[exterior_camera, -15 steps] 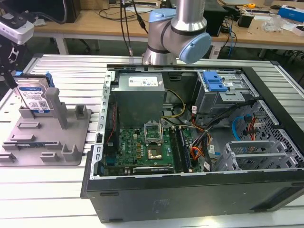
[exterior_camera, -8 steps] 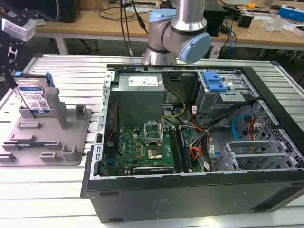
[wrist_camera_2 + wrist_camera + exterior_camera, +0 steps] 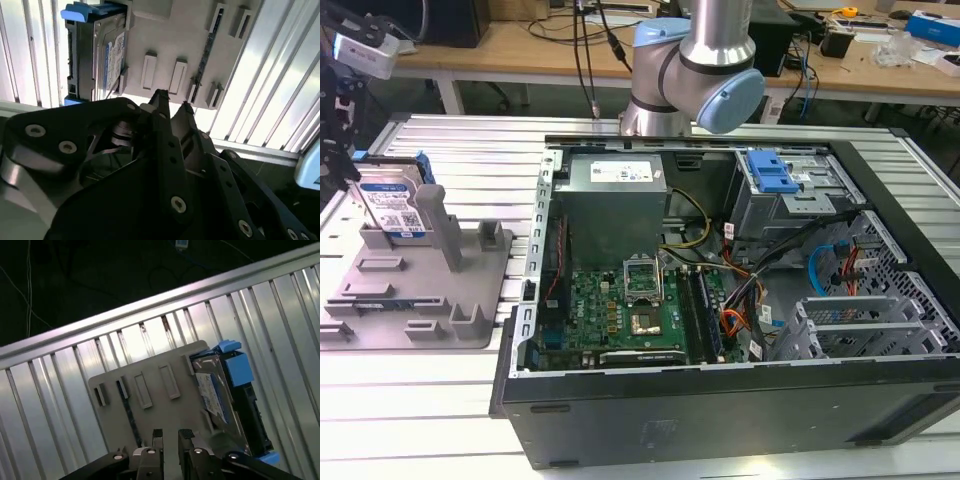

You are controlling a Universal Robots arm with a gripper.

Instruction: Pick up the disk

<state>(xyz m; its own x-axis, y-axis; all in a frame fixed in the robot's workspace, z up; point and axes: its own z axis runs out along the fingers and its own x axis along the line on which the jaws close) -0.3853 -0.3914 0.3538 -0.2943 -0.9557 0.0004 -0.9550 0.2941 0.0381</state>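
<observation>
At the upper left of the exterior view, the disk (image 3: 395, 208) is being held upright on its edge at the back corner of the grey fixture plate (image 3: 430, 300). It stands just beside an upright post, with its white-and-blue label being turned toward that camera. In both wrist views the gripper (image 3: 171, 436) is being shown looking down on the plate. Its fingertips (image 3: 158, 437) are being held apart by a narrow gap, with nothing being gripped between them. The disk is being seen there edge-on, off to one side of the fingertips and not beneath them. Its long axis is being judged to run roughly across the fingers' closing line, so its thin dimension is being presented to a gap that looks too narrow for it.
</observation>
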